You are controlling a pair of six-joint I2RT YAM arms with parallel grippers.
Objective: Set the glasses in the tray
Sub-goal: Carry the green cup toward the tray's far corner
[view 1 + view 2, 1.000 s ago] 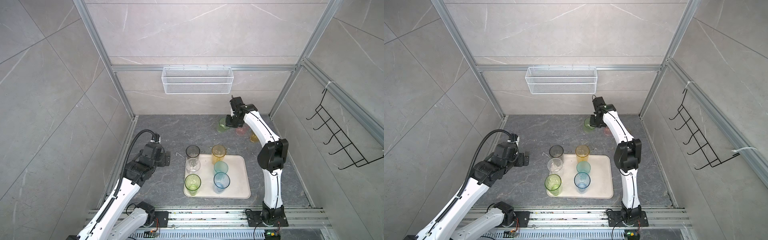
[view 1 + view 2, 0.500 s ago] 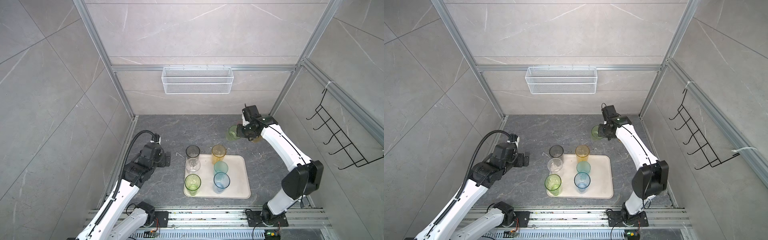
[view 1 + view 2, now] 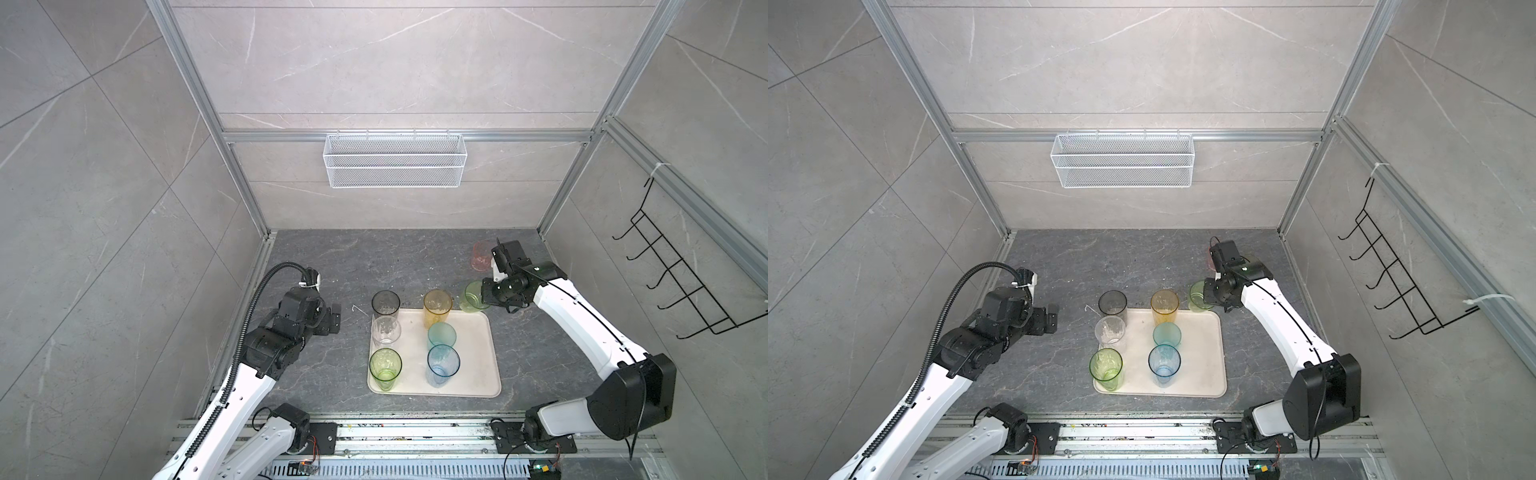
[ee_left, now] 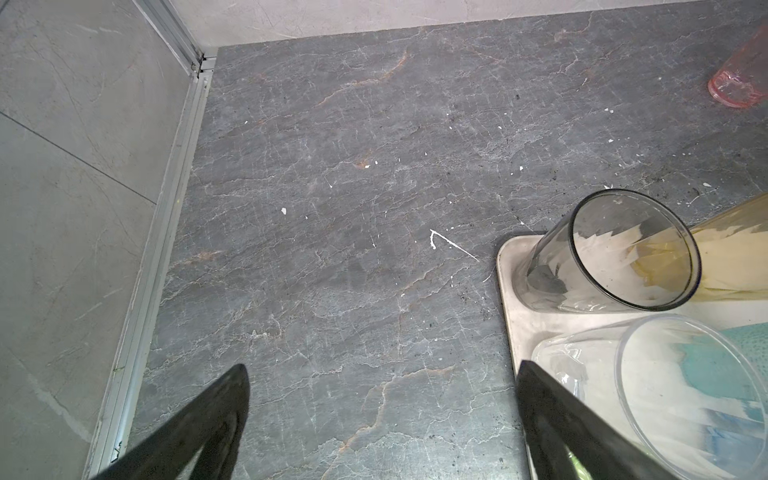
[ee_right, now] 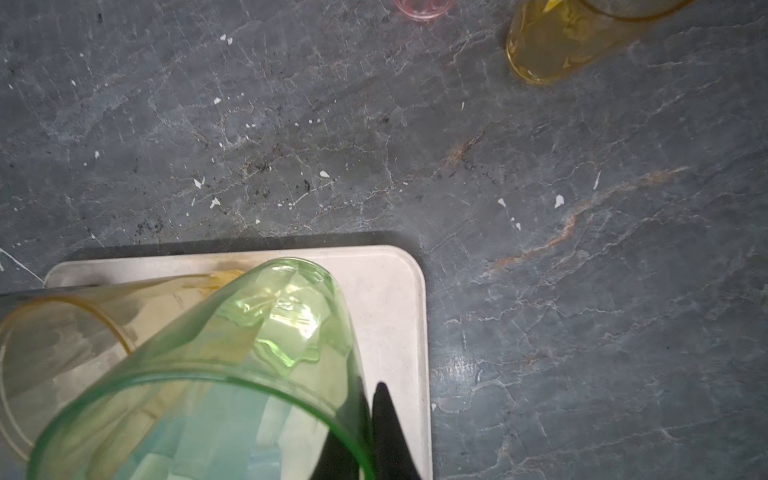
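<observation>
White links, black joint housings on left arm (image 3: 245, 390) and right arm (image 3: 582, 316); black corrugated conduit (image 3: 257, 297) along left; tapered black jaws

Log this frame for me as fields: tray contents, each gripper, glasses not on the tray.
tray: six upright glasses: grey, clear, green, amber, teal, blue
right gripper: shut on second green glass, at tray's far right corner
left gripper: open, empty, left of tray
on table: pink glass, second amber glass
</observation>
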